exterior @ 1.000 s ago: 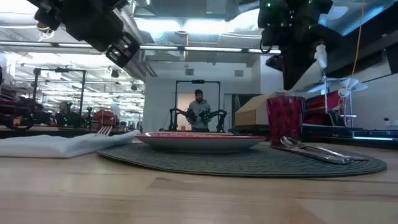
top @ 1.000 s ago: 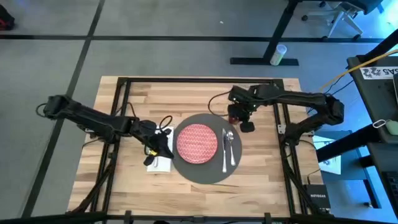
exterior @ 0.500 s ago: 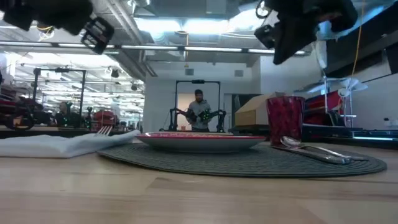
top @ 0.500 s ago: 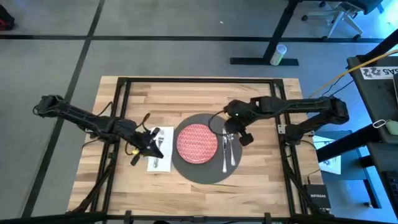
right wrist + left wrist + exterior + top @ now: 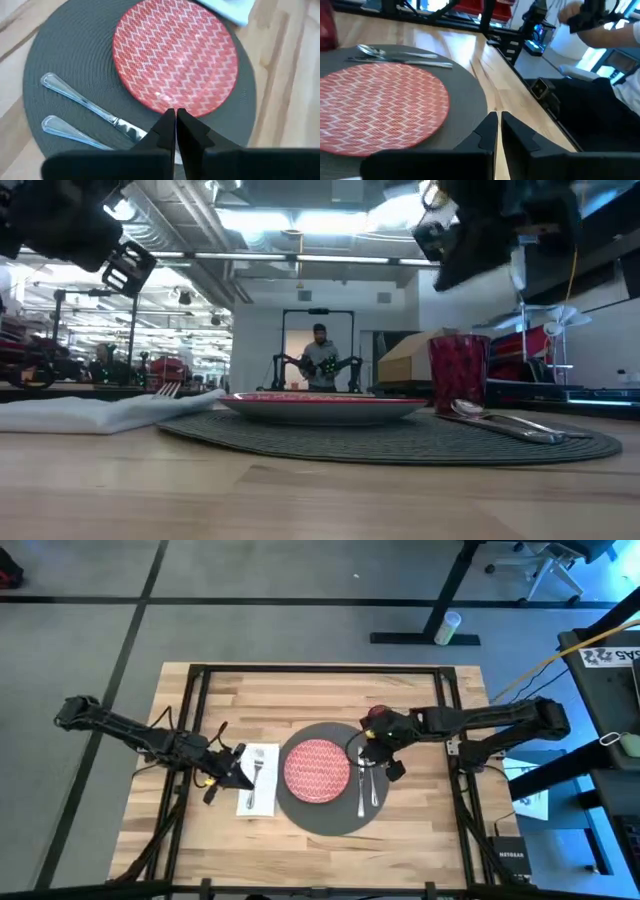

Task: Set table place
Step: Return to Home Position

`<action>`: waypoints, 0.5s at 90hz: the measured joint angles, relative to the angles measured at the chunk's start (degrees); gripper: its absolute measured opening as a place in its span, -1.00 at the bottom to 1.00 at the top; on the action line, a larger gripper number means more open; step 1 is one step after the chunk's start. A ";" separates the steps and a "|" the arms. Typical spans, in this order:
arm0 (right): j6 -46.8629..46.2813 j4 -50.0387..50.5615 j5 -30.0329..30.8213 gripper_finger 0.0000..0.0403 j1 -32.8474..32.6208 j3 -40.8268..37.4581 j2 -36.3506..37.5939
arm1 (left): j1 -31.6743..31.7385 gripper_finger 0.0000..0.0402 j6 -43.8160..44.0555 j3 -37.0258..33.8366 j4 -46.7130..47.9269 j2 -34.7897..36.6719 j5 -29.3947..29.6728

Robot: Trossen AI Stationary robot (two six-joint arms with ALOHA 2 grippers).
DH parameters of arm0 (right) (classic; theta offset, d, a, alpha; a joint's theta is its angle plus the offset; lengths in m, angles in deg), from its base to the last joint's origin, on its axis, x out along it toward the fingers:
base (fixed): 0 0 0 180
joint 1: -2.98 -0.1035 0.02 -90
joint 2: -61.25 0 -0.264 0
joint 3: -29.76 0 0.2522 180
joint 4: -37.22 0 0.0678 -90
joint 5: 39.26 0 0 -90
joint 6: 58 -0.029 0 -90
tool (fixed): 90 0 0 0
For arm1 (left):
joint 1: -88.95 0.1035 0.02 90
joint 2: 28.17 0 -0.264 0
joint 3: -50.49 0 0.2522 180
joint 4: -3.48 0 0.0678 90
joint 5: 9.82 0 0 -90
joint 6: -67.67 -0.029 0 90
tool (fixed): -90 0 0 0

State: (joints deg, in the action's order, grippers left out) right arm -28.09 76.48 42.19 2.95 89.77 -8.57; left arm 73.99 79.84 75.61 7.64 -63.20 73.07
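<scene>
One wooden table [image 5: 300,700] carries the whole setting, and places are given from the round grey mat [image 5: 325,822] near its middle. On the centre of the mat sits the red patterned plate [image 5: 317,767]. Touching the mat's left edge lies the white napkin [image 5: 263,798], with the fork [image 5: 166,390] on top of it. The red cup [image 5: 459,360] stands by the mat's far right rim. The right arm mostly hides it from above, so I cannot tell whether it is on the rim or just off it. On the mat's right part, beside the plate, lie the knife [image 5: 361,785] and, farther out, the spoon [image 5: 374,783].

The left pincer [image 5: 498,121] hangs over the napkin just left of the mat, its fingers pressed together on nothing. The right pincer [image 5: 176,116] hangs above the mat's right part, over the cutlery, likewise closed and empty.

Every piece looks to be in place, so I judge the setting done and the step in hand to be the arms' retreat to their rest pose. That calls for each arm to rise first and then draw back outward from the mat. The right arm needs the most care, since it reaches in close past the cup and could tip it.
</scene>
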 joint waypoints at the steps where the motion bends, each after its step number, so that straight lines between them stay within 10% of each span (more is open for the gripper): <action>1: -0.29 -1.04 -0.07 -1.00 0.00 -0.86 0.45 | 0.00 -0.97 -0.11 0.00 -0.04 0.09 0.15; 45: -6.83 -38.89 -4.06 -1.00 0.02 -31.40 22.48 | 0.04 -0.97 -2.40 -0.04 3.35 1.40 1.87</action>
State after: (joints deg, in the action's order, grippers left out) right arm -34.91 37.59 38.13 2.96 58.37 13.91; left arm 74.04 77.43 75.57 10.99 -61.80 74.95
